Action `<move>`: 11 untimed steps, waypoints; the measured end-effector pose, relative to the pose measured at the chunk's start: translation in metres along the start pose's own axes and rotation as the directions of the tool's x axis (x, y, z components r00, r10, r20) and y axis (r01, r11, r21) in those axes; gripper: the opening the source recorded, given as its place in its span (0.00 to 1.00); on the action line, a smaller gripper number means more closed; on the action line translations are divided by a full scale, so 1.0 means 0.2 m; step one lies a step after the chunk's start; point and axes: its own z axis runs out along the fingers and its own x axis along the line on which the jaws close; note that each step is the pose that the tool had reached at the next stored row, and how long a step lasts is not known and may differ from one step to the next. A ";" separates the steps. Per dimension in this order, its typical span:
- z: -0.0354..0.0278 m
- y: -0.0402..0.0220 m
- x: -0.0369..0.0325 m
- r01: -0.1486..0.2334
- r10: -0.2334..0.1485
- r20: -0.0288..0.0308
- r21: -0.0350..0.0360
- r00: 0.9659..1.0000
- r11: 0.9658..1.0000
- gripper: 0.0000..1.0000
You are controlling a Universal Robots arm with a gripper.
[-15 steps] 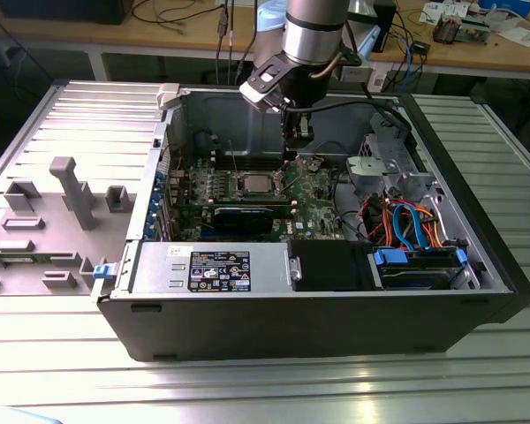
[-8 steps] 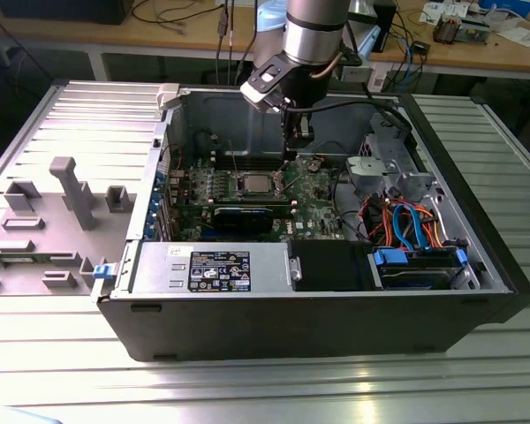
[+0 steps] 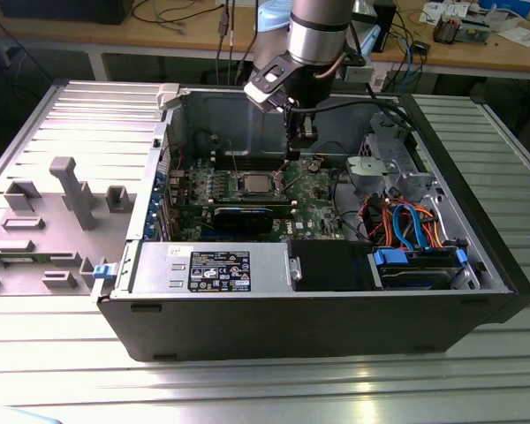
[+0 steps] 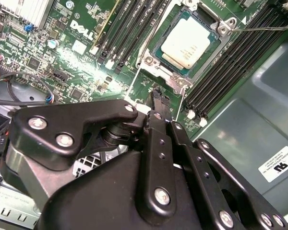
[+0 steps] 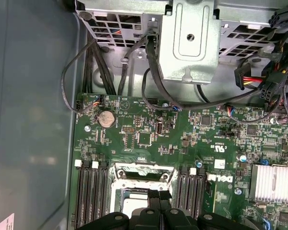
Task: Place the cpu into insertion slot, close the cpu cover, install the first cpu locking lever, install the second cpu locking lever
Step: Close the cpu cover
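The cpu [image 4: 188, 42], a square chip with a silvery top, lies flat in the insertion slot [image 5: 144, 171] on the green board. The cpu cover [image 4: 164, 72], a thin metal frame, lies around the chip. One thin wire lever [image 4: 264, 28] runs out from a socket corner along the memory slots. Another wire lever [image 4: 134, 79] runs from the opposite corner toward my fingertips. My gripper [image 4: 156, 96] is shut and hovers just beside the socket, its tips close to that second lever. In the exterior view the gripper [image 3: 293, 152] hangs over the board at the exterior view's right of the cpu [image 3: 255, 184].
The open computer case [image 3: 141, 256] rests on a ribbed metal table. Black memory slots [image 5: 92, 191] flank the socket. A silver drive cage [image 5: 189, 43] with black cables, a finned heatsink [image 5: 271, 183] and a power supply [image 3: 216, 269] stand nearby.
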 end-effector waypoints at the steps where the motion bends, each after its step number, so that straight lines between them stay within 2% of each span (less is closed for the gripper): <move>1: 0.000 0.003 0.000 0.000 0.000 0.000 0.000 1.000 1.000 0.11; 11: -0.001 0.019 -0.002 0.000 0.000 0.000 0.000 1.000 1.000 0.11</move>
